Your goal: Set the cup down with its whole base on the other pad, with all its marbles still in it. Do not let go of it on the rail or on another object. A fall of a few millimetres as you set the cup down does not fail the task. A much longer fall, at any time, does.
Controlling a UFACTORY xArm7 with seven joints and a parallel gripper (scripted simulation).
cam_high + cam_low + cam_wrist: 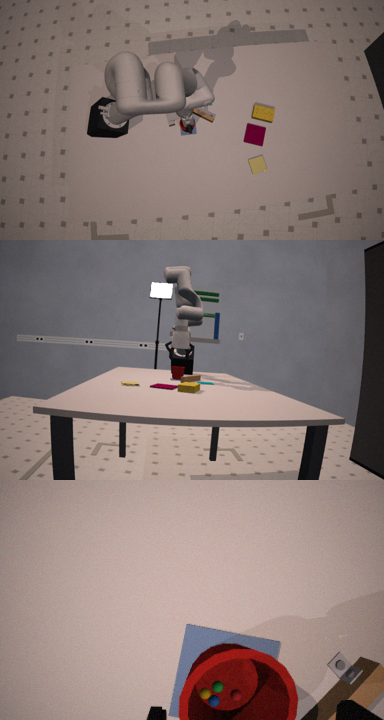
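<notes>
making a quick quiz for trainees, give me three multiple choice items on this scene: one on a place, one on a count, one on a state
1. Where does the red cup stand?
A. on the blue pad
B. on the magenta pad
C. on the yellow sponge

2. How many marbles show in the cup?
A. two
B. four
C. six

3. How is the pincer?
A. shut on the cup
B. shut on nothing
C. open

Answers:
1 A, blue shows around the cup's base in the wrist view.
2 B, yellow, green, blue and red.
3 C, its fingers stand wide above the cup.
</notes>
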